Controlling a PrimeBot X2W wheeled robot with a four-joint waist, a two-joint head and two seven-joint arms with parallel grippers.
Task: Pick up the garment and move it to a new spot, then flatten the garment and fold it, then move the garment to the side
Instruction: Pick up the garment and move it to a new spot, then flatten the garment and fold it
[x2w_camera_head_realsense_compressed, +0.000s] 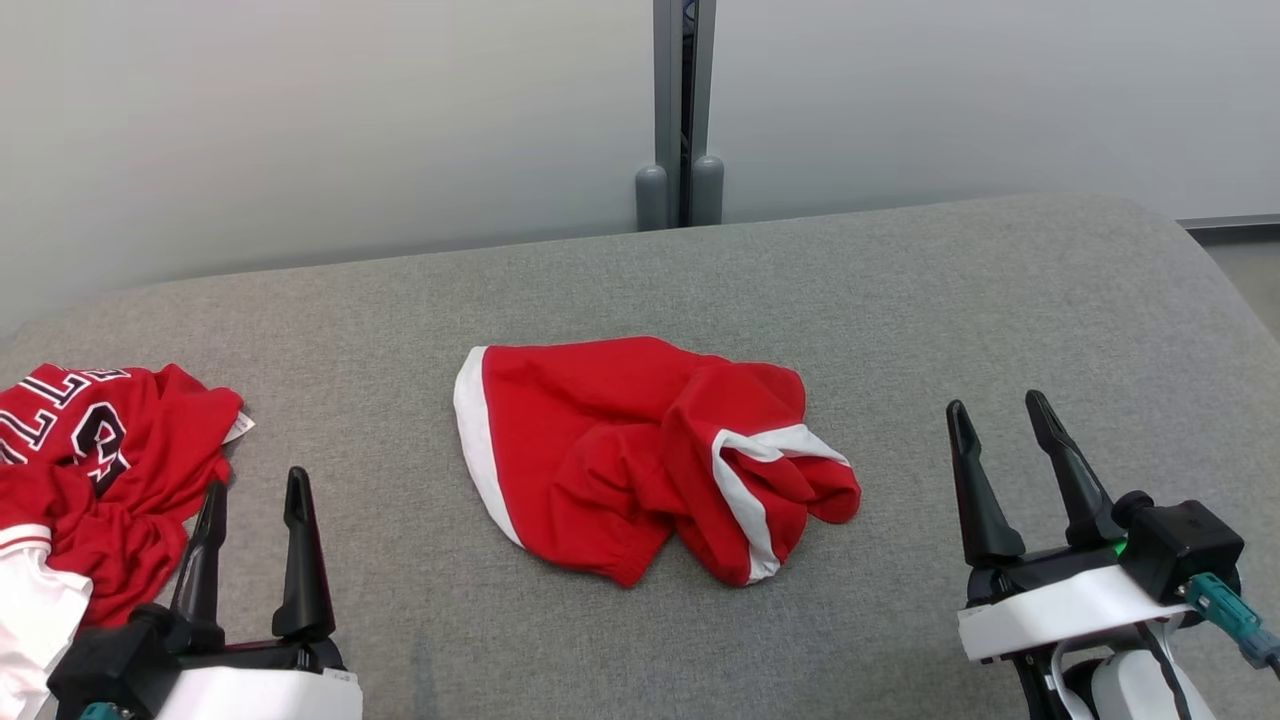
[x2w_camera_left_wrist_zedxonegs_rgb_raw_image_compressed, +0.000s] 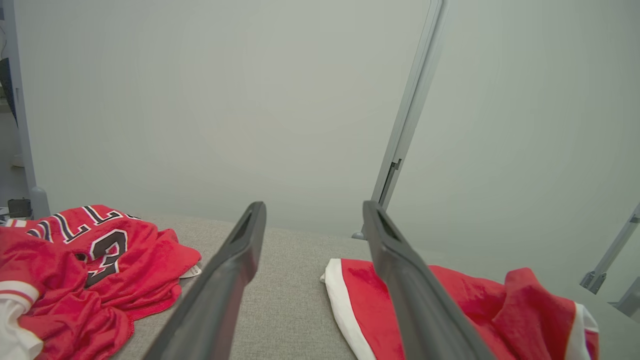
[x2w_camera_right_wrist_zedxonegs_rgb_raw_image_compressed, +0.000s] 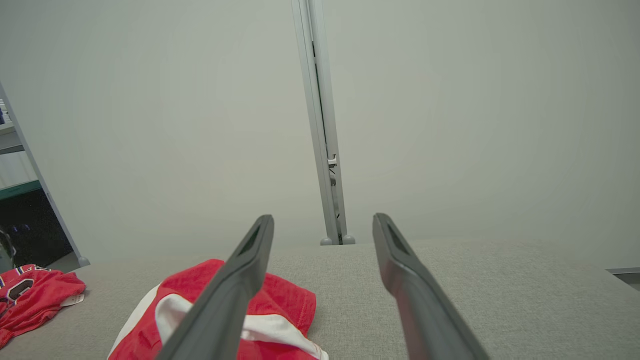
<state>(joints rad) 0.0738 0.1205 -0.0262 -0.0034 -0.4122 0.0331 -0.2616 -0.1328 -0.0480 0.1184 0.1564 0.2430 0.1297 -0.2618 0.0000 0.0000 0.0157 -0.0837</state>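
Red fabric garment with white trim bands (x2w_camera_head_realsense_compressed: 640, 460): crumpled at mid-counter, well apart from every edge, one side bunched over itself. Judged the task's thing, not yet picked up.

Grey fabric-covered counter (x2w_camera_head_realsense_compressed: 900, 300): carrying all items.

Left tool (x2w_camera_head_realsense_compressed: 257, 480): near-left corner, spread, nothing pinched, short of the cloth.

Right tool (x2w_camera_head_realsense_compressed: 996, 400): near-right side, spread, empty. Probably poised with the left for a two-sided grasp.

Red jersey with black-and-white lettering (x2w_camera_head_realsense_compressed: 100, 470): heaped at left edge, apparently set aside. Writing: numeral like 3 plus partial block letters, tilted, not fully readable.

Small white tag (x2w_camera_head_realsense_compressed: 238, 428): at jersey's edge, print illegible.
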